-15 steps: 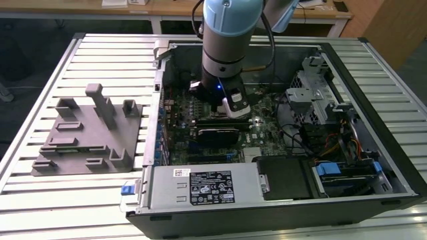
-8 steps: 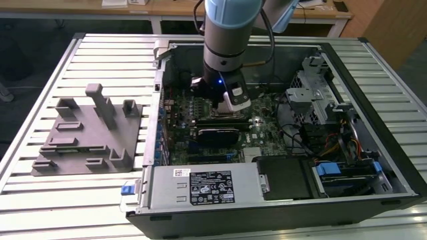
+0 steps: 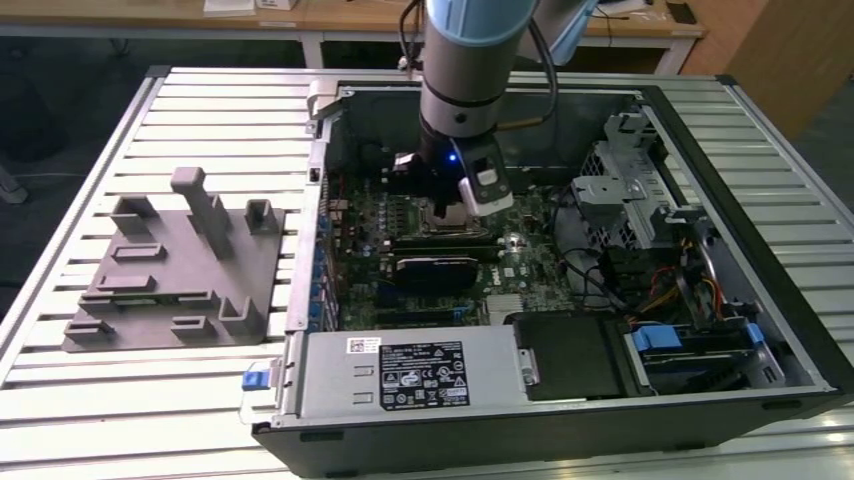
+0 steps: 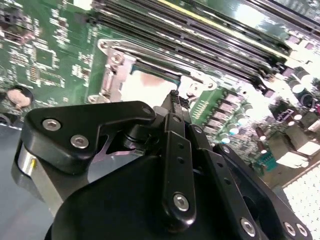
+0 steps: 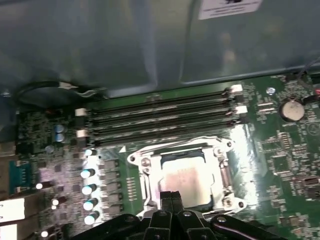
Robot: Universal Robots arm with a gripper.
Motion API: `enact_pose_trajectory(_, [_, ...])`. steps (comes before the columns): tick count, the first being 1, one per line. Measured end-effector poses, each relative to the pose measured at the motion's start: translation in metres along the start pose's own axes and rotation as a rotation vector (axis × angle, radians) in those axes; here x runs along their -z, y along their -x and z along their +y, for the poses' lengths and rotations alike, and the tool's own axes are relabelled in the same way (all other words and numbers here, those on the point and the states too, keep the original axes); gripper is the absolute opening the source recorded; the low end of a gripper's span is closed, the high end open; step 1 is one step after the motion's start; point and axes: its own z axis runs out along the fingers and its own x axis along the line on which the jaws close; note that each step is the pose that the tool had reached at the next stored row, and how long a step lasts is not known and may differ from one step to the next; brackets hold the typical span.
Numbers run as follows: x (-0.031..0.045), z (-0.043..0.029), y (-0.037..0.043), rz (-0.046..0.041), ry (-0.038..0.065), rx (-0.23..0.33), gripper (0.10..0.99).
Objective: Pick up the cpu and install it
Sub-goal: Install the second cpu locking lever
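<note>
Claw (image 5: 171,196) with fingers pressed together, holding nothing, poised just above the cpu (image 5: 184,181). The cpu lies flat inside its metal-framed socket (image 5: 145,176) on the green board (image 5: 280,155), centre of the exterior view, inside the open computer case (image 3: 747,330).

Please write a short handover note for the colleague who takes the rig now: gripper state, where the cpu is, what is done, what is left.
Gripper: fingers shut together, empty, directly above the cpu socket inside the open computer case.
Cpu: lies flat in the socket's metal frame on the motherboard, pale top facing up, beside the memory slots.
Grey fixture: on the table at the exterior view's left, no chip on it.
Done: cpu picked and placed in the socket.
Left: confirm it is seated.
</note>
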Motion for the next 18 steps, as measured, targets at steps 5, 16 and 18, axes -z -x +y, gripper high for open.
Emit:
enact_pose_trajectory(5, [-0.0006, 0.0053, 0.0111, -0.0036, -0.018, -0.003, 0.106])
enact_pose_trajectory(16, [-0.0024, 0.0160, 0.0113, -0.0070, -0.037, -0.004, 0.106])
enact_pose_trajectory(18, [-0.0025, 0.0161, 0.0113, -0.0070, -0.037, -0.003, 0.106])
